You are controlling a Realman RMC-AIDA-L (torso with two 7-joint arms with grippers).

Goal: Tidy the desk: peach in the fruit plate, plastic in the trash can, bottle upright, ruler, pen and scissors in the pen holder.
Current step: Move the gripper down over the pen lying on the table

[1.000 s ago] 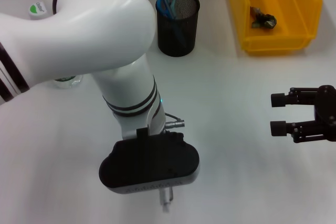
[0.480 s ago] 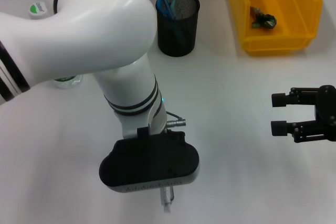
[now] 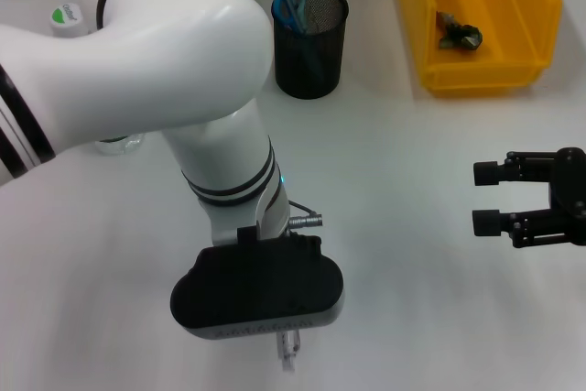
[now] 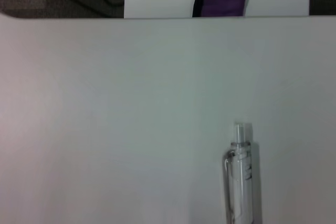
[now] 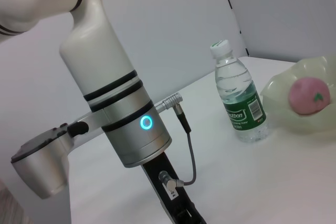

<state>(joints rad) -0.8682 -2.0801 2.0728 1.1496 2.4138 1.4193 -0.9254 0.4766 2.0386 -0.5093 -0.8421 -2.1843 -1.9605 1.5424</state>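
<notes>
left gripper [image 3: 280, 281] over pen [image 4: 239, 177] (grip state unclear), right gripper [image 3: 487, 198] spread, idle

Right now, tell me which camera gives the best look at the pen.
The left wrist view: the pen lies on the bare table, with its clear barrel and clip plain. The head view shows only its tip poking out beneath the left arm's wrist. The right wrist view does not show it.
</notes>
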